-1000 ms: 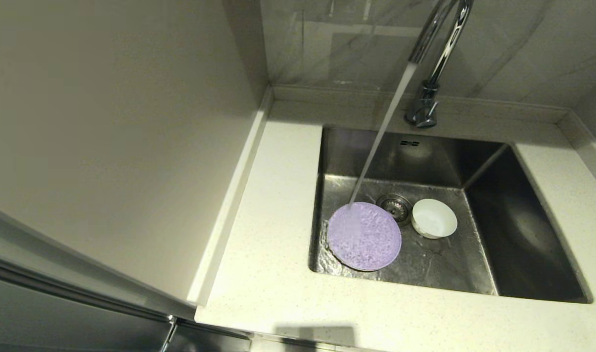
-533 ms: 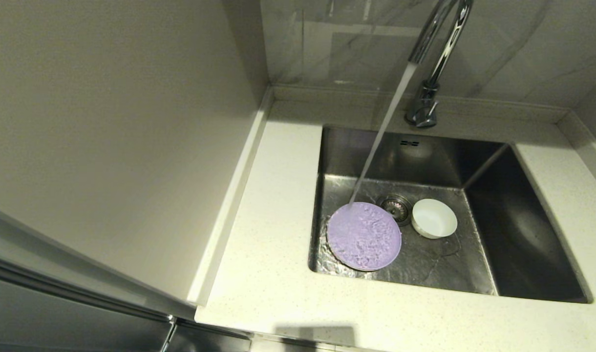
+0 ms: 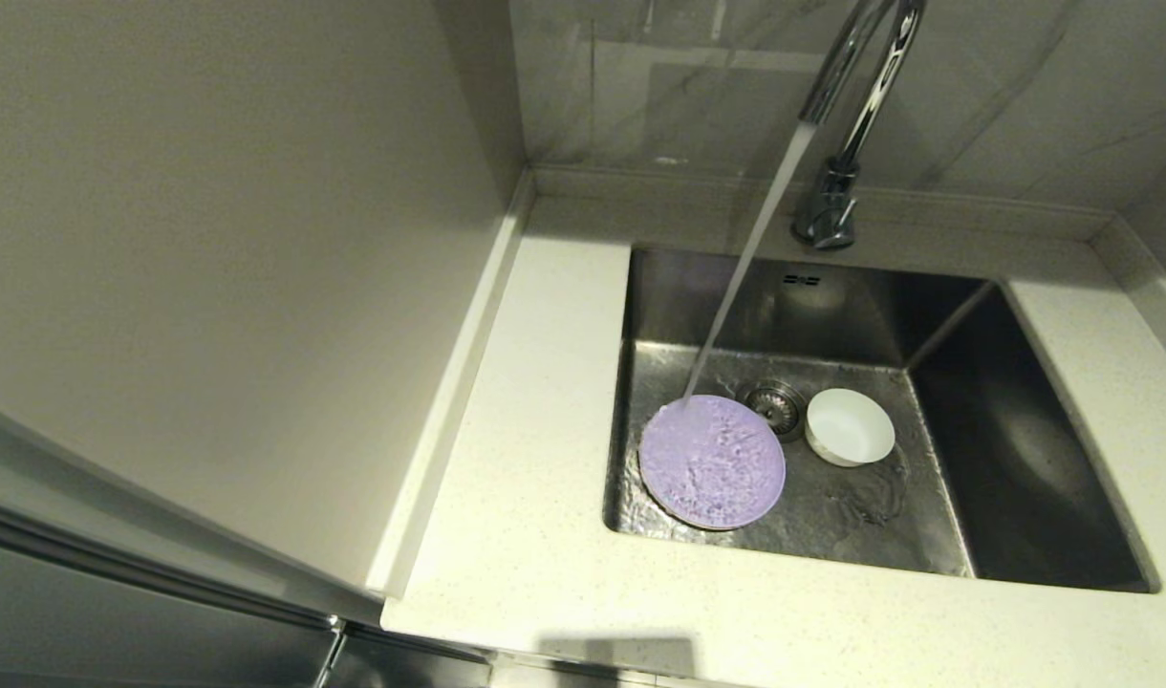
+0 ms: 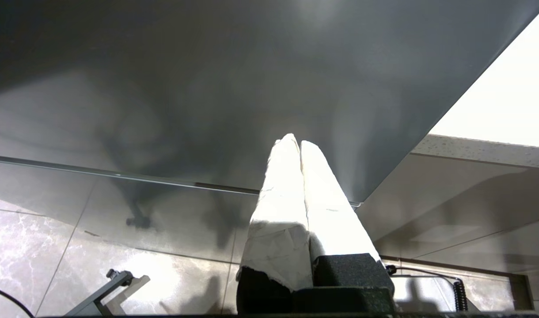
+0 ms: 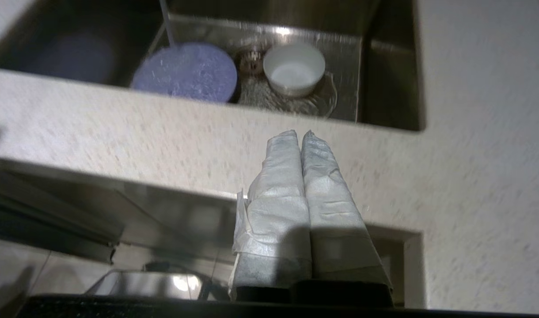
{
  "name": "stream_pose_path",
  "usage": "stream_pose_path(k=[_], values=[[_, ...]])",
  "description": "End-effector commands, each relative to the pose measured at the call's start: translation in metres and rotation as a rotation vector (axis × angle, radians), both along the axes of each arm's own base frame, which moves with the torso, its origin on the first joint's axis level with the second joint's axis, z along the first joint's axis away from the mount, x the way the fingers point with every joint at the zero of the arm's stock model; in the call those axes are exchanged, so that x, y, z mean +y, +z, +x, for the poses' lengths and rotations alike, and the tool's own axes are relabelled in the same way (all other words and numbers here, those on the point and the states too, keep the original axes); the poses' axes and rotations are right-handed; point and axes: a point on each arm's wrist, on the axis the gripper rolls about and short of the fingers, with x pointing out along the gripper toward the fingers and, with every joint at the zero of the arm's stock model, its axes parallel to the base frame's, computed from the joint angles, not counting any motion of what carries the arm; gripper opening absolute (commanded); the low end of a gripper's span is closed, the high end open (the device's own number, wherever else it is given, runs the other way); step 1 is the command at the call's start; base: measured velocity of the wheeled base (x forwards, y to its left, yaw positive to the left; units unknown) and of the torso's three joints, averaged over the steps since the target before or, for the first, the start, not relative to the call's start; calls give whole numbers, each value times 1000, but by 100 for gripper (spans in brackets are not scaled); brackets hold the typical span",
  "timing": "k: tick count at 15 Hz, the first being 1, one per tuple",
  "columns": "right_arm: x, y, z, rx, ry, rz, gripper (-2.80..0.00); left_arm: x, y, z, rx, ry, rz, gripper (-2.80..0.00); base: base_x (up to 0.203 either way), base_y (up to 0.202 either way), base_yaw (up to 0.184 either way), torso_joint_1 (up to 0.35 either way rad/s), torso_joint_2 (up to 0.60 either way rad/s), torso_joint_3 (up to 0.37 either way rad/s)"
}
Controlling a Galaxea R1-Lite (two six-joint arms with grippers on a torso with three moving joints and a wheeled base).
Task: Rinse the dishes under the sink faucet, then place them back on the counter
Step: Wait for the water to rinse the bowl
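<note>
**Rinsing under way, both arms not yet at the basin**

Running from the sink faucet (image 3: 846, 115), a steady stream of water struck the far rim of the pale lavender plate (image 3: 712, 462), which lay flat on the floor of the sink (image 3: 1023, 478) against its left wall. The small white bowl (image 3: 850, 426) stood upright just beside it, with the drain strainer (image 3: 772, 403) between the two. No cream-beige plate could be made out as a separate thing in any view. The table (image 3: 535, 535) around the basin carried none of the dishes.

The right pincer (image 5: 301, 134) hung by the table's front edge, its padded fingers pressed together and holding nothing, pointing forward and down towards the basin. The left pincer (image 4: 296, 140) sat parked low beside the cabinet front, fingers likewise pressed together and empty.

Judged from this, the step in hand was the first reach for a dish. Done well, it would call for spreading the fingers before entering the basin, coming down over the plate's near rim, since a wet plate lying flat offers little to grip. A tilt under the stream would rinse both faces.
</note>
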Motion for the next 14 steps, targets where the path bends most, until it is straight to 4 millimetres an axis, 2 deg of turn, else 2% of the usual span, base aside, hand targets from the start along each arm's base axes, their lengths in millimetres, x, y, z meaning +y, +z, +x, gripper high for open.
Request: stream_pose_path(k=[1, 2, 4, 7, 10, 12, 14], values=[[0, 38, -10, -35, 10, -3, -280, 0, 0, 0, -2, 0, -1, -280, 0, 0, 0, 0, 0, 0], [0, 64, -15, -21, 21, -4, -280, 0, 0, 0, -2, 0, -1, -280, 0, 0, 0, 0, 0, 0], [2, 108, 1, 95, 73, -3, -280, 0, 0, 0, -2, 0, -1, -280, 0, 0, 0, 0, 0, 0], [5, 164, 64, 268, 196, 29, -280, 0, 0, 0, -2, 0, -1, -280, 0, 0, 0, 0, 0, 0], [8, 195, 144, 339, 314, 162, -280, 0, 0, 0, -2, 0, -1, -280, 0, 0, 0, 0, 0, 0], [13, 203, 193, 359, 363, 323, -280, 0, 0, 0, -2, 0, -1, -280, 0, 0, 0, 0, 0, 0], [20, 201, 238, 382, 390, 481, -280, 0, 0, 0, -2, 0, -1, -280, 0, 0, 0, 0, 0, 0]])
